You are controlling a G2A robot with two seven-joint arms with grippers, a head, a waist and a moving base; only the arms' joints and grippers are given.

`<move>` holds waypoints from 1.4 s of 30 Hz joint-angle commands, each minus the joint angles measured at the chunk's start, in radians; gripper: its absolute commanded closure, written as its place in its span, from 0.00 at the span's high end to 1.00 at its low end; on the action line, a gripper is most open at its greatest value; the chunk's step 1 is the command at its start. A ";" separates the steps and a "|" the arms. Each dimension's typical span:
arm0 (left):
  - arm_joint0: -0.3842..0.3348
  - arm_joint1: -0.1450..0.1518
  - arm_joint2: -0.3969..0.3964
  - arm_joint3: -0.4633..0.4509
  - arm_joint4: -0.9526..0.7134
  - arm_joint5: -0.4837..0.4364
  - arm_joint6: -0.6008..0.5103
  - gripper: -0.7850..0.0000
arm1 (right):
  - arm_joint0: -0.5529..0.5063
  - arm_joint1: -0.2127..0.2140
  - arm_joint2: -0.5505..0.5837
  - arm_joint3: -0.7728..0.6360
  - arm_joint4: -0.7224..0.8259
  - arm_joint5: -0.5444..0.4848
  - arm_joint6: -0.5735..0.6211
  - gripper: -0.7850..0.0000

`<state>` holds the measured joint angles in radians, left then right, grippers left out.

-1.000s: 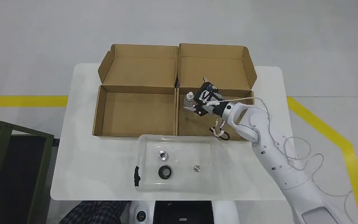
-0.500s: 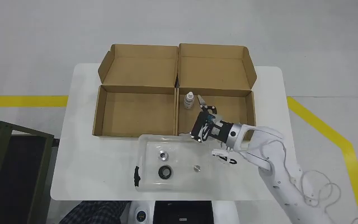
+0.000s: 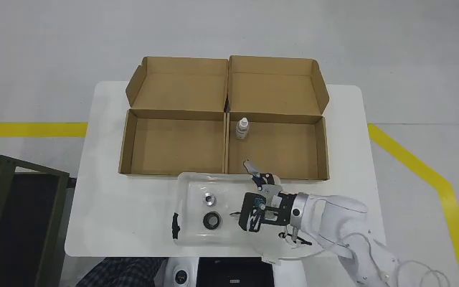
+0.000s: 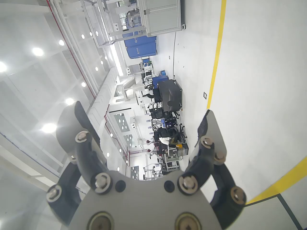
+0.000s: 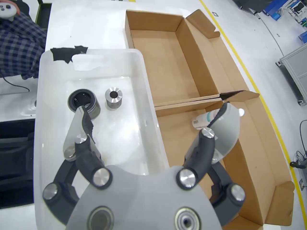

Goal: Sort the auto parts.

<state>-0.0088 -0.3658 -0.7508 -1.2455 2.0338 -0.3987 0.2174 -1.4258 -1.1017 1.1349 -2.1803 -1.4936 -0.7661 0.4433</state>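
So my right hand hangs wide open over the clear plastic bin on the desk. One fingertip is close by the black linear bearing, with the steel bushing just beside that. A white bottle stands in the right cardboard box. My left hand is open too, holding nothing.

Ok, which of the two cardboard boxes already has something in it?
The right cardboard box: a small white bottle sits in its corner beside the shared wall. The left box shows only bare floor.
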 commanded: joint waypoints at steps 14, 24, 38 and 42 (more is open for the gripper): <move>0.000 0.000 0.000 0.000 0.000 0.000 0.000 1.00 | -0.079 0.023 0.012 -0.021 -0.082 -0.051 0.130 1.00; 0.000 0.000 0.000 0.000 0.000 0.000 0.000 1.00 | -0.085 0.030 -0.006 -0.030 -0.126 -0.067 0.197 0.99; 0.000 0.000 0.000 0.000 0.000 0.000 0.000 1.00 | -0.040 0.026 -0.079 0.027 -0.119 -0.080 0.294 0.83; 0.000 0.000 0.000 0.000 0.000 0.000 0.000 1.00 | -0.022 0.025 -0.107 0.035 -0.124 -0.100 0.331 0.74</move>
<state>-0.0088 -0.3658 -0.7508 -1.2455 2.0338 -0.3987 0.2174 -1.4523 -1.0765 1.0346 -2.1474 -1.6176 -0.8611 0.7671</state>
